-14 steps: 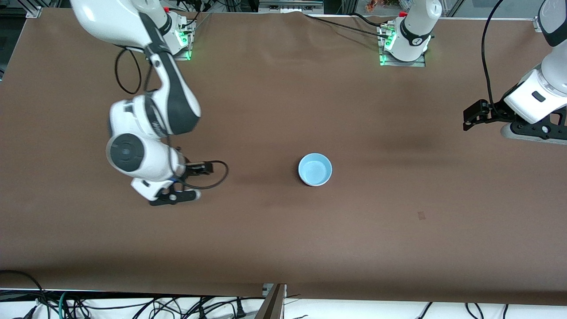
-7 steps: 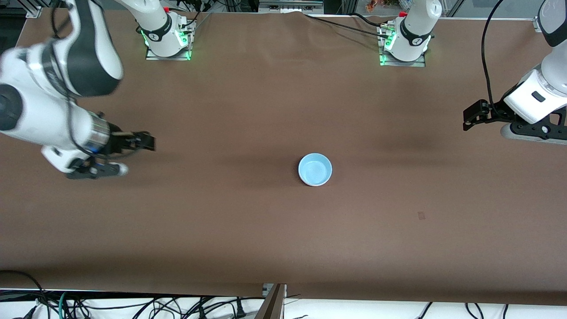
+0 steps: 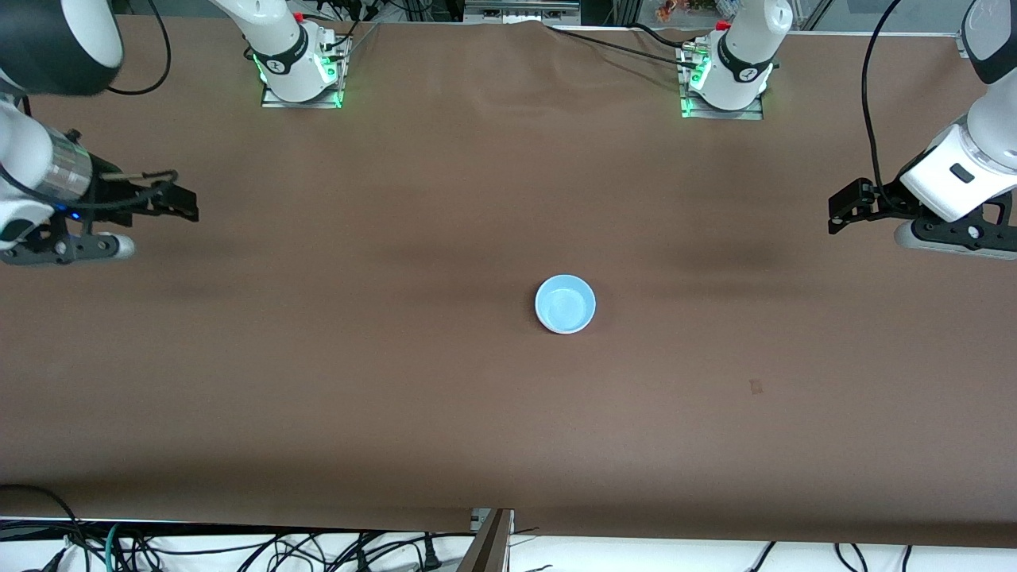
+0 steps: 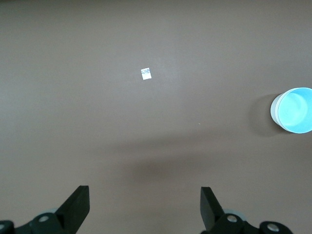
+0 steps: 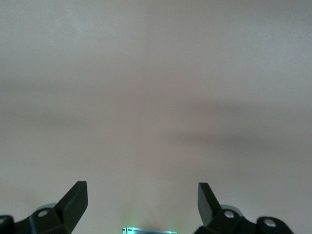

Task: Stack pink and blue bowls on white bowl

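Front view: a smooth round blue bowl point(image 3: 565, 303) sits mid-table on brown cloth point(image 3: 397, 381), showing a white rim beneath, well apart from both grippers. The right gripper point(image 3: 179, 205) and left gripper point(image 3: 842, 213) hover at the table's ends.

Left wrist view: the fingers point(image 4: 78, 207) stand wide, holding nothing; the bowl lies well ahead, off to one side, and a small white scrap point(image 4: 145, 73) lies on the cloth.

Right wrist view: the fingers point(image 5: 75, 200) are spread and empty over bare cloth.

One bowl shows as a single stack — a small round light-blue plastic bowl point(image 3: 565, 303) sitting inside a white rim point(image 4: 275, 108); how many bowls are nested beneath it cannot be told. One long brown counter point(image 3: 493, 413) carries it. Two white robot arms are in view, each with one black two-finger gripper — the left gripper point(image 3: 844, 205) and the right gripper point(image 3: 176, 202) — so two grippers in all. One small pale paper scrap point(image 4: 145, 73) lies on the counter.
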### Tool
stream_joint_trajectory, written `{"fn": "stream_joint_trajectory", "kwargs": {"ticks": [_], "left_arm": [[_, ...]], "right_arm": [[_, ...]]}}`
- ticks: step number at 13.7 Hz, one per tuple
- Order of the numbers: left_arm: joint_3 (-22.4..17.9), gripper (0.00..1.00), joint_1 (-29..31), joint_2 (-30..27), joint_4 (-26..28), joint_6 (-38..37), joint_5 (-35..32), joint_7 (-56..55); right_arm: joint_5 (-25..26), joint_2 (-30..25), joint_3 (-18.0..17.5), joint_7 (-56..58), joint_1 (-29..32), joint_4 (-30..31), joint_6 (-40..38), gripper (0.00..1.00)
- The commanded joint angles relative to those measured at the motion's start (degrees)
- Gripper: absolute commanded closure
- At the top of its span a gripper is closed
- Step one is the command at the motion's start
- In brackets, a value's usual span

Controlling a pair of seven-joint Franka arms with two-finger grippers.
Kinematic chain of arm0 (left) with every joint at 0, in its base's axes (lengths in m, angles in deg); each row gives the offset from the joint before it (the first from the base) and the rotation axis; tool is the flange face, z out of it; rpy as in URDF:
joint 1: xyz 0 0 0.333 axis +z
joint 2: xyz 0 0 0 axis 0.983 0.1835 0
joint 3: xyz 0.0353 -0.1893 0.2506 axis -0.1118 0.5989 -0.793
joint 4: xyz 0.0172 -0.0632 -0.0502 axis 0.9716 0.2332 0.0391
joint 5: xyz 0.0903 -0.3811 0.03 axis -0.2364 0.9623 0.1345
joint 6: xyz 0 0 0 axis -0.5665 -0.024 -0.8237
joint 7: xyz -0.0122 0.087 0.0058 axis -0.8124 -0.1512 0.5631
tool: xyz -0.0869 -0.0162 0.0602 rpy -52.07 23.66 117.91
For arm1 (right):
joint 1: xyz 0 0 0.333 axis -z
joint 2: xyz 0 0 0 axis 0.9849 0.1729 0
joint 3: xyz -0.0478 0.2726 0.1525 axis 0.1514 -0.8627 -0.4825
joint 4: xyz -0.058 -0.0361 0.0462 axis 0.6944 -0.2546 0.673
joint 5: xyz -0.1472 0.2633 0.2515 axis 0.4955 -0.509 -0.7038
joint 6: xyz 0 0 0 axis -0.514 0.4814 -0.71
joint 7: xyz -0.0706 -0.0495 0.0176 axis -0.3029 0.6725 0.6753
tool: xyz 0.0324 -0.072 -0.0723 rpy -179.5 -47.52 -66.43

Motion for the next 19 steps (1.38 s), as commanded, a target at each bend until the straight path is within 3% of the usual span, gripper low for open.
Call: {"fn": "stream_joint_trajectory", "kwargs": {"ticks": [1, 19], "left_arm": [[-0.1, 0.00, -0.1, -0.8, 0.6, -0.2, 1.0, 1.2], [-0.1, 0.00, -0.1, -0.9, 0.6, -1.1, 1.0, 1.2]], "right_arm": [[0.7, -4.0, -3.2, 0.8, 2.2, 2.5, -0.3, 0.00], [3.3, -5.5, -3.3, 1.6, 2.9, -0.7, -0.1, 0.00]]}}
